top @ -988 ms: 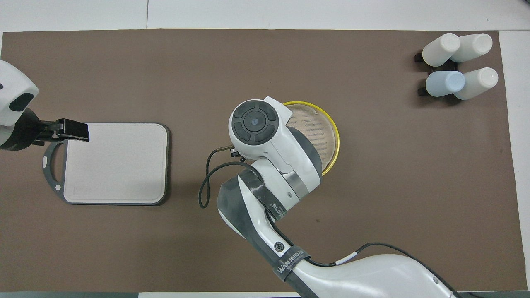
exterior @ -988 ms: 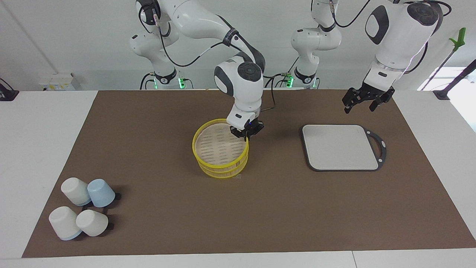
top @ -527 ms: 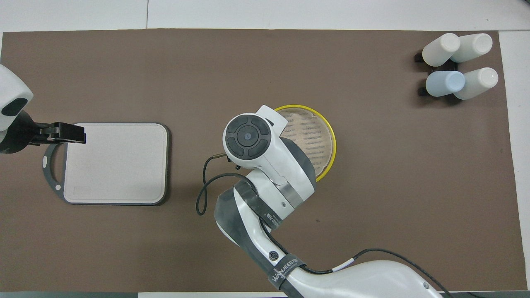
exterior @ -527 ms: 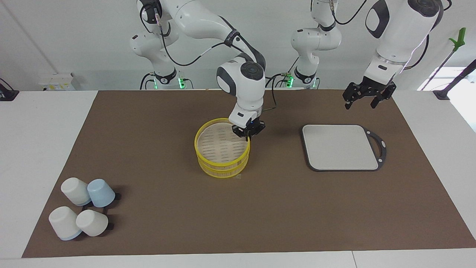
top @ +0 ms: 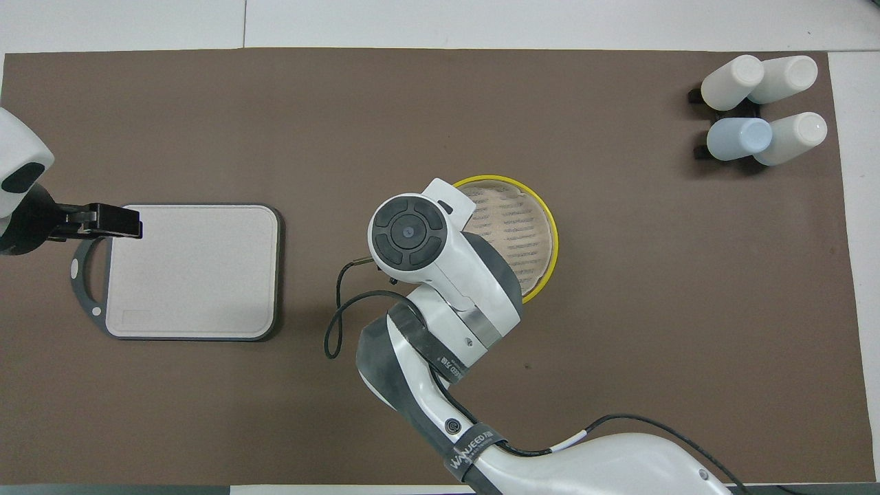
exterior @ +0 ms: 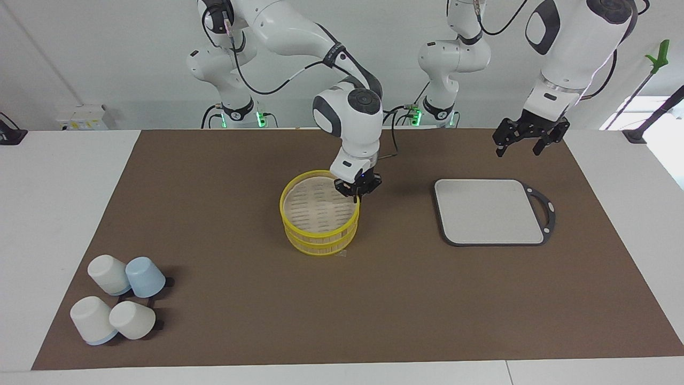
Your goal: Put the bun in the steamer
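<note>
The steamer (exterior: 315, 209) stands mid-mat, two yellow-rimmed tiers stacked, its slotted base (top: 524, 227) bare. My right gripper (exterior: 357, 193) sits at the top rim on the side toward the left arm's end, shut on that rim. In the overhead view the right arm's wrist covers this gripper and part of the steamer. My left gripper (exterior: 526, 144) hangs open and holds nothing, over the tray; its fingers (top: 117, 221) show over the handle end. The bun is out of view.
A grey square tray (exterior: 489, 211) with a black handle (top: 192, 271) lies toward the left arm's end. Several upturned cups (exterior: 120, 299) cluster at the mat's corner toward the right arm's end, farthest from the robots (top: 760, 110).
The steamer has shifted slightly toward the left arm's end and nearer the robots, along with my right gripper. The left arm has lifted a little.
</note>
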Motion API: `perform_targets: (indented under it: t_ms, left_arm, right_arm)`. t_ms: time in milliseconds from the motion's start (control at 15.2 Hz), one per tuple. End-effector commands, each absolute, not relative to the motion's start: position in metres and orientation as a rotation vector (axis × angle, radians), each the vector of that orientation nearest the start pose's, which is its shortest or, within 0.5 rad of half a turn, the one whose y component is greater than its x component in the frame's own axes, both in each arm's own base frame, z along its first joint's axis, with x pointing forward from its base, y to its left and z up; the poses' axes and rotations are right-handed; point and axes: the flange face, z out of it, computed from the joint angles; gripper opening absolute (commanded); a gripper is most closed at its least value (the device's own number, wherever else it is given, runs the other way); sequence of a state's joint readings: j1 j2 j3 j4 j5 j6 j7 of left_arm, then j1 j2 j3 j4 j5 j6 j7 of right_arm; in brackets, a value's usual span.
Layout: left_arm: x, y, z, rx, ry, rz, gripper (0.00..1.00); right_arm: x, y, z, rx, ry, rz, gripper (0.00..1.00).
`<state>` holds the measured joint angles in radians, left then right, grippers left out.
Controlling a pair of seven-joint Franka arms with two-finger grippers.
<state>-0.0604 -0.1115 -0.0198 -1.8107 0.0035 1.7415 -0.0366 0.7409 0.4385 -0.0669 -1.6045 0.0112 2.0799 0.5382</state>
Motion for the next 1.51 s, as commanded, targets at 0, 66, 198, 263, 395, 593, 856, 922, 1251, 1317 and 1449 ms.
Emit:
perform_targets:
  t_ms: [0,66,198,263,395,593,856,922,1251,1317,1449]
  left_arm:
    - [0.523,-0.040,0.588,-3.155,0.086,-0.074,1.00]
    - [0.523,-0.040,0.589,-3.155,0.086,-0.076,1.00]
    - [0.522,-0.040,0.588,-3.155,0.086,-0.072,1.00]
    - [0.522,-0.040,0.587,-3.155,0.086,-0.069,1.00]
    - [0.522,-0.040,0.587,-3.154,0.086,-0.060,1.00]
    - [0.521,-0.040,0.586,-3.154,0.086,-0.055,1.00]
    - [0.521,-0.041,0.586,-3.154,0.083,-0.055,1.00]
    - [0.521,-0.041,0.587,-3.155,0.081,-0.057,1.00]
    - [0.521,-0.042,0.587,-3.155,0.079,-0.059,1.00]
    - [0.521,-0.042,0.587,-3.155,0.079,-0.059,1.00]
    - [0.521,-0.042,0.587,-3.155,0.079,-0.057,1.00]
  right_arm:
    - [0.518,0.430,0.380,-3.103,-0.178,-0.077,0.53]
    - [0.519,0.429,0.381,-3.106,-0.176,-0.071,0.63]
    - [0.525,0.421,0.391,-3.112,-0.151,-0.065,1.00]
    - [0.530,0.411,0.400,-3.117,-0.130,-0.058,1.00]
    - [0.552,0.366,0.434,-3.118,-0.033,-0.059,1.00]
    - [0.572,0.280,0.482,-3.129,0.114,-0.006,1.00]
    - [0.567,0.167,0.536,-3.143,0.088,0.128,1.00]
    - [0.561,0.137,0.552,-3.140,0.103,0.162,1.00]
    - [0.544,0.084,0.608,-3.116,0.059,0.122,1.00]
    - [0.545,0.079,0.608,-3.115,0.073,0.129,1.00]
    - [0.550,0.057,0.605,-3.112,0.135,0.123,1.00]
